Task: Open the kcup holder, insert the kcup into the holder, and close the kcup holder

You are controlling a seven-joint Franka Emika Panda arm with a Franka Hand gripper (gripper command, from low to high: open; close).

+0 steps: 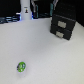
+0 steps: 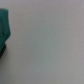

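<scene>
1. Exterior view: the kcup holder (image 1: 63, 22) is seen in the upper right of the frame, a black box with two stacked drawer fronts, both apparently shut. It rests on the pale table (image 1: 40, 55).
2. Exterior view: the kcup (image 1: 21, 66), green-topped, lies in the lower left of the frame, well apart from the holder, on a diagonal across the table.
3. Exterior view: a white upright shape (image 1: 25, 11) is seen at the upper left; it is judged likely the arm, but too blurred to confirm. The pincer is made out at the top centre.
4. Wrist view: mostly bare pale table is shown. A blurred teal block (image 2: 4, 27) sits at the left edge, with a dark patch below it; whether it is a finger cannot be told.
5. Pincer state: cannot be told from either view.
6. Judgement: the drawer is to be opened first, so the holder, not the pod, is the nearer target; its handles face the lower left of the exterior frame.
</scene>
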